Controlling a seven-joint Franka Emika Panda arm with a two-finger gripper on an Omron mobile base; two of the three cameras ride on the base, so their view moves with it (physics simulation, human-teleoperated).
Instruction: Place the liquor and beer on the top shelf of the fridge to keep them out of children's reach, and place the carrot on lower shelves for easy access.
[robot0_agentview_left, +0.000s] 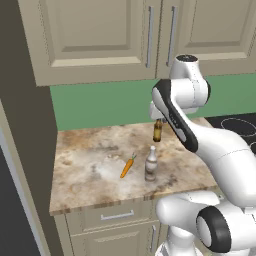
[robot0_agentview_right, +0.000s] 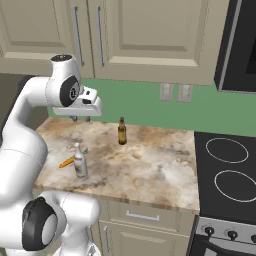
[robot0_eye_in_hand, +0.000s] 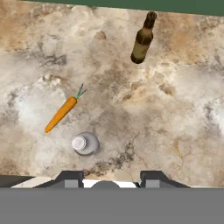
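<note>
The pale liquor (robot0_agentview_left: 150, 165) (robot0_agentview_right: 79, 162) stands upright near the front edge of the marbled counter (robot0_agentview_left: 85, 175). In the hand view I look down on the liquor cap (robot0_eye_in_hand: 85, 143). The orange carrot (robot0_agentview_left: 127, 167) (robot0_eye_in_hand: 61, 113) lies just left of it, the two apart. The slim brown beer (robot0_agentview_left: 157, 131) (robot0_agentview_right: 121, 131) (robot0_eye_in_hand: 142, 39) stands farther back. My gripper (robot0_agentview_right: 81, 119) (robot0_eye_in_hand: 110, 179) hangs open and empty high above the counter, pointing down, over the front edge near the liquor. The dark side wall of the fridge (robot0_agentview_left: 27, 150) rises at the left; its top shelf and lower shelves are out of view.
Beige wall cabinets (robot0_agentview_left: 100, 35) hang low over the back of the counter. A black stove top (robot0_agentview_right: 227, 170) adjoins the counter on the right, with a dark appliance (robot0_agentview_right: 240, 45) above it. Drawers (robot0_agentview_left: 117, 216) sit under the counter's front edge.
</note>
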